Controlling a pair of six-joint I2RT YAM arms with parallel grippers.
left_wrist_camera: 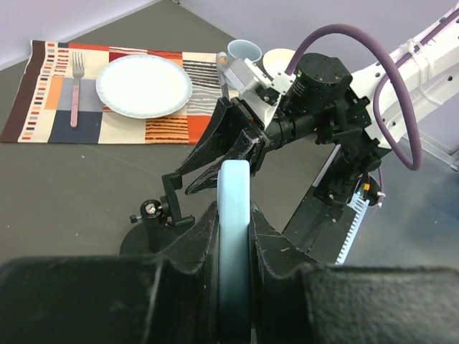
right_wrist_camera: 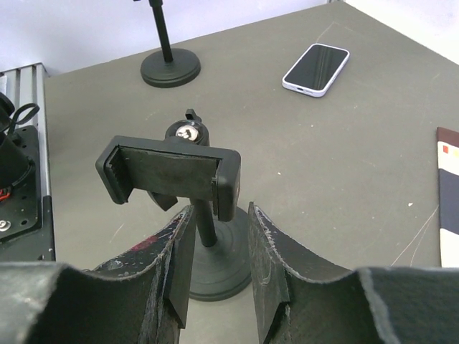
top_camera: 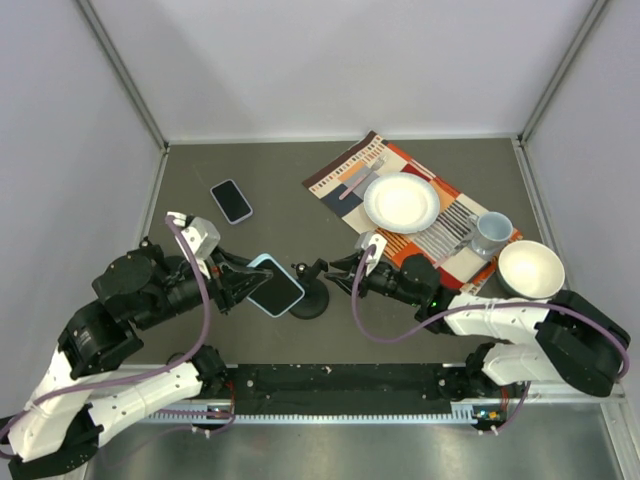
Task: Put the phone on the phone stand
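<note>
Phone, pale blue at the edge: sits pinched edge-on in left tool, hangs above bench, just beside phone stand. Right tool: stands spread, fingertips at the near end of stand's clamp without touching. Second phone: lies flat, well apart.

Walls: pale grey, plain, on three sides
Table: dark grey, matte
Posts: metal, at back corners
Light: soft, even
</note>
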